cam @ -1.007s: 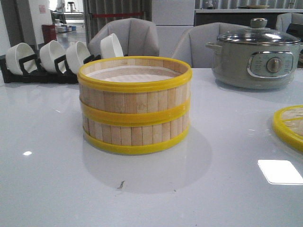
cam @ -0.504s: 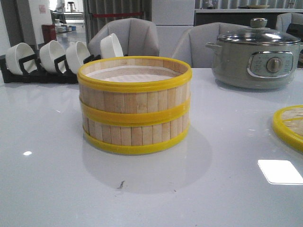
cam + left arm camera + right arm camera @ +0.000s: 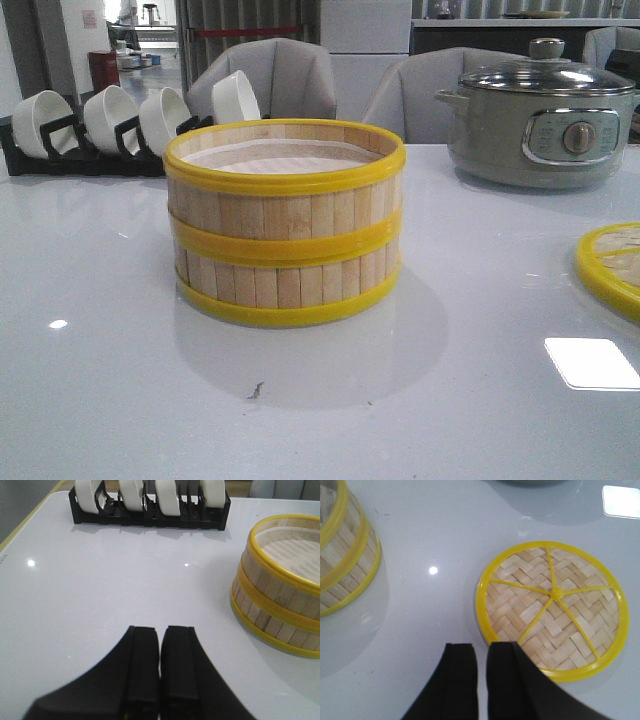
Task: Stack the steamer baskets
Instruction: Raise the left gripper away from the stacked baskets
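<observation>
Two steamer baskets (image 3: 285, 225) stand stacked in the middle of the white table, the upper one's yellow rim open at the top. The stack also shows in the left wrist view (image 3: 280, 595) and the right wrist view (image 3: 342, 565). The woven lid (image 3: 612, 265) lies flat at the table's right edge, apart from the stack. My left gripper (image 3: 160, 629) is shut and empty, over bare table to the left of the stack. My right gripper (image 3: 481, 647) is shut and empty, with only a narrow slit between its fingers, just above the near edge of the lid (image 3: 550, 607).
A grey electric pot with a glass lid (image 3: 540, 120) stands at the back right. A black rack of white bowls (image 3: 100, 125) stands at the back left and also shows in the left wrist view (image 3: 150, 505). Chairs stand behind the table.
</observation>
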Robot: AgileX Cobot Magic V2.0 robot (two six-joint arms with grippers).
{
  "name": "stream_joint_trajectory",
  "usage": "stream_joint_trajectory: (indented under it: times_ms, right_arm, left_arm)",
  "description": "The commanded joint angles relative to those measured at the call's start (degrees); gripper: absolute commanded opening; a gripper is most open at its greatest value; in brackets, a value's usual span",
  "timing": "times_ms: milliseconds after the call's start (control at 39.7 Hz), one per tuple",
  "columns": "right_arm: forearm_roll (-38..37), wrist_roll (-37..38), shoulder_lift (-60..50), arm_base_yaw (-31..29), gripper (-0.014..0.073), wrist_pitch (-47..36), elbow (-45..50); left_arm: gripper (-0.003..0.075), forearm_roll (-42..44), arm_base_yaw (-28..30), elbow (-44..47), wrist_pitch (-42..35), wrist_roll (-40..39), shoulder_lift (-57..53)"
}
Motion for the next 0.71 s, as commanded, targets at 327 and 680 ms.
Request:
stream_joint_trajectory:
  times_ms: [327,680]
  right_arm:
    - [-0.19,-1.43,3.93,-0.33,0.0234,-3.87,-2.13]
    - [-0.54,-1.27,21.98,-10.34,0.0310,-4.96,-12.06]
  left_arm:
    - [0.0086,-0.01,-0.04,-1.77,-5.25,-0.32,0.13]
    - [0.0086,-0.01,-0.04,-1.77,-5.25,-0.32,0.13]
